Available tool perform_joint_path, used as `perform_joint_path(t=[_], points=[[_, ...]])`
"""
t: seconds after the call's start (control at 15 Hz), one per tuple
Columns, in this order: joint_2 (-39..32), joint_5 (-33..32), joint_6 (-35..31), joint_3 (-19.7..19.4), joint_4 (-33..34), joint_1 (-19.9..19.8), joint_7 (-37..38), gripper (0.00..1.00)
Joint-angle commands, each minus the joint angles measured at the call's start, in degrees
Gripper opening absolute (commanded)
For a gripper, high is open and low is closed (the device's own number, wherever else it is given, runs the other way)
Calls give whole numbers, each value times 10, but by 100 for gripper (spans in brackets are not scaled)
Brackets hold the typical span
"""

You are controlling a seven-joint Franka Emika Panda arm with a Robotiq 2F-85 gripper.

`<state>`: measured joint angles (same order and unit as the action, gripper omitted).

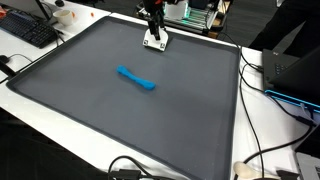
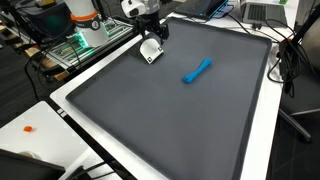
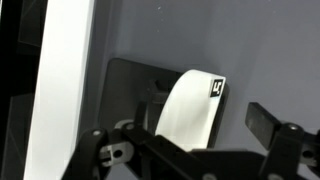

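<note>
My gripper (image 1: 153,27) hangs at the far edge of the dark grey mat (image 1: 110,110), just above a white curved object (image 1: 155,42) with a small black tag. In the wrist view the white object (image 3: 190,105) lies between my fingers (image 3: 190,140). The right finger pad stands clear of it, and the jaws are open. The gripper (image 2: 150,32) and the white object (image 2: 150,51) also show in both exterior views. A blue elongated object (image 1: 136,79) lies on the mat near its middle, well away from the gripper; it also shows in an exterior view (image 2: 197,70).
The mat lies on a white table (image 1: 265,120) and has a raised dark grey rim. A keyboard (image 1: 28,28) sits at one corner, and cables (image 1: 262,150) and a laptop (image 2: 262,12) lie along the sides. Electronics (image 2: 85,35) stand by the robot base.
</note>
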<state>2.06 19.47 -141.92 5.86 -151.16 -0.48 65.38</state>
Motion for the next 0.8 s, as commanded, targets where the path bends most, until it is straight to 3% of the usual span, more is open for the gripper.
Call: perform_joint_path(t=[0.0, 0.33, 0.47, 0.53, 0.73], points=[[-10, -15, -28, -10, -7, 11, 26, 100], [-17, -37, -37, -13, -8, 11, 46, 100], [-18, -43, -38, -14, -8, 11, 52, 75], [-19, -44, -38, -14, -8, 11, 53, 67], [-20, -42, -39, -15, -7, 12, 55, 54]])
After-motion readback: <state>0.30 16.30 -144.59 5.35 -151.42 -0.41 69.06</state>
